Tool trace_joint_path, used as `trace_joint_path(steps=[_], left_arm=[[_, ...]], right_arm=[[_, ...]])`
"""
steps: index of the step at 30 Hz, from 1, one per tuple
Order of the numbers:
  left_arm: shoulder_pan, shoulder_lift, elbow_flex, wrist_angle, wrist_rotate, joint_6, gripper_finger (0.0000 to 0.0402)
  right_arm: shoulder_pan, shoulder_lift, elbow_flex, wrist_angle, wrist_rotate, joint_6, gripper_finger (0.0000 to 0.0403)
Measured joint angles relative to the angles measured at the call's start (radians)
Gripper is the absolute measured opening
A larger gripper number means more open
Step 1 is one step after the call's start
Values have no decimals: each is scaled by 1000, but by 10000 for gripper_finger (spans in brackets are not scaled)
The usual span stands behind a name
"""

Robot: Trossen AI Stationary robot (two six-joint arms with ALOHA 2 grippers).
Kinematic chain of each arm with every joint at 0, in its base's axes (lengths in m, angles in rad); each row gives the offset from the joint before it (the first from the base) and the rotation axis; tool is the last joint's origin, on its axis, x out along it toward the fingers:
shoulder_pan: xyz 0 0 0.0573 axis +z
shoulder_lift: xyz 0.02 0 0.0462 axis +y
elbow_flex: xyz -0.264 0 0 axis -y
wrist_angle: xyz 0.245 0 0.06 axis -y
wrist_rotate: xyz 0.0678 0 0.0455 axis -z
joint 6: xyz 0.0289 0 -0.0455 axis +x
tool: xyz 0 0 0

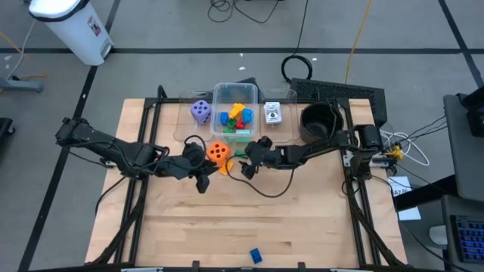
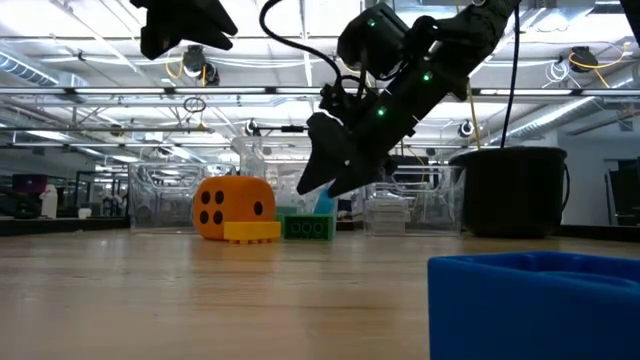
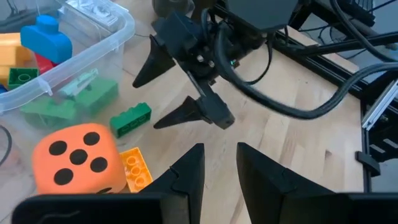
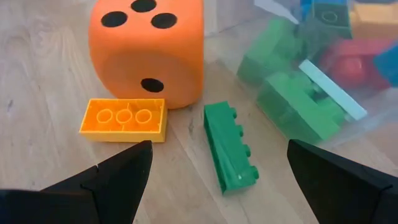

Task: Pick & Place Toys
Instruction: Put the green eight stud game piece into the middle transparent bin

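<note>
A green block (image 4: 230, 149) lies on the table beside the orange die (image 4: 146, 50), with a yellow block (image 4: 124, 118) against the die's base. My right gripper (image 4: 217, 180) hangs wide open just above the green block, one finger on either side, touching nothing; the low view shows its tips (image 2: 315, 185) clear of the table. My left gripper (image 3: 217, 152) hovers close by on the near left, fingers a narrow gap apart with nothing between them. The clear tub (image 1: 236, 97) holds several blocks. A purple die (image 1: 200, 111) stands left of the tub.
A white card (image 1: 272, 113) lies right of the tub, and a black pot (image 1: 319, 121) stands at the far right. A blue block (image 1: 255, 256) lies alone near the front edge. Bare wood stretches across the near half of the table.
</note>
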Motion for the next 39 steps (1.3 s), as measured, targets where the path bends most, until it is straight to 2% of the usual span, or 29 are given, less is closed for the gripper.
trace_joint_path(steps=[4, 12, 17, 23, 39], left_arm=[[9, 0, 0, -1, 3, 8, 97], [44, 0, 0, -2, 55, 14, 97], [57, 0, 0, -2, 100, 13, 97], [56, 0, 0, -1, 112, 6, 97], [56, 0, 0, 0, 130, -5, 97]], right_arm=[[0, 0, 0, 15, -20, -50, 364], [-5, 65, 8, 22, -71, -53, 364], [-5, 71, 6, 13, -22, -43, 364], [-18, 69, 7, 19, -40, -31, 359], [-19, 69, 7, 8, -103, 23, 234]])
